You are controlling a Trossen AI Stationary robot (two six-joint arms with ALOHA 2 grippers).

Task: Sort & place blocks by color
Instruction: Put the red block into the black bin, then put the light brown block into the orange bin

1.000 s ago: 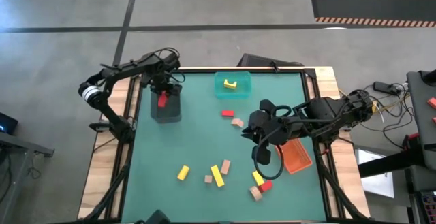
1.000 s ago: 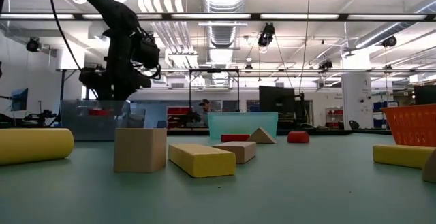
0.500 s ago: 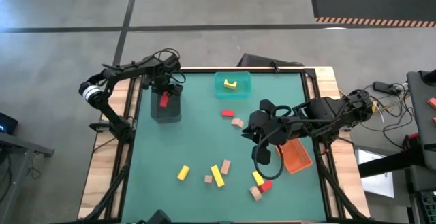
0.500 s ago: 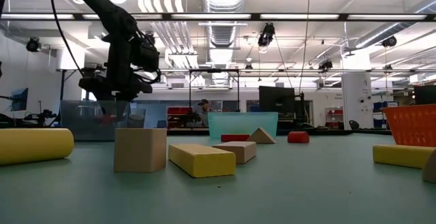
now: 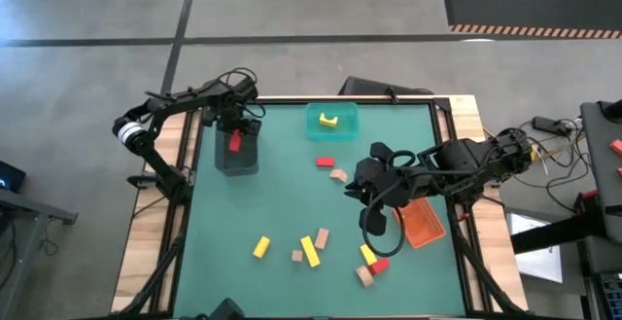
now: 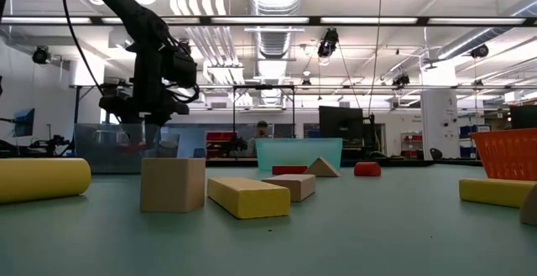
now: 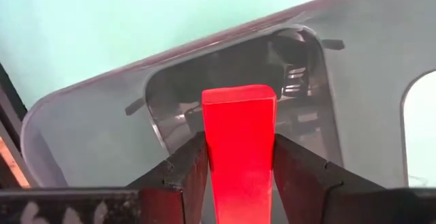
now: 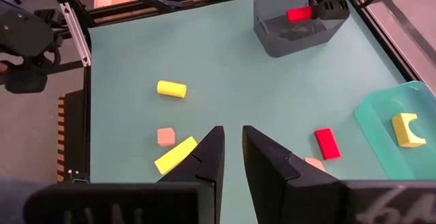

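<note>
A: L gripper [image 7: 240, 173] status?
B: Was clamped on a red block [image 7: 238, 149], held inside the grey bin [image 5: 236, 155] at the table's far-left corner. Block sat below the bin's rim, not yet let go. Looked like the drop pose for reds.
A: R gripper [image 8: 232, 152]?
B: Parked mid-right of the table, fingers nearly together, nothing in them. Prob waiting so the arms didn't cross.
A: Other bins?
B: Teal bin [image 5: 331, 121] at far-centre had one yellow piece [image 5: 329, 121] in it. Orange bin [image 5: 423, 223] near the right edge, partly under the R arm; couldn't tell contents.
A: What was left on the mat?
B: Red bar [image 5: 325, 162] and a tan piece [image 5: 338, 175] just this side of the teal bin. Near edge: yellow cylinder [image 5: 261, 247], yellow bar [image 5: 309, 250], tan cube [image 5: 296, 256], plus a yellow/red/tan cluster [image 5: 372, 260] by the orange bin.
A: So early on?
B: I'd judge yes, most blocks unsorted.
</note>
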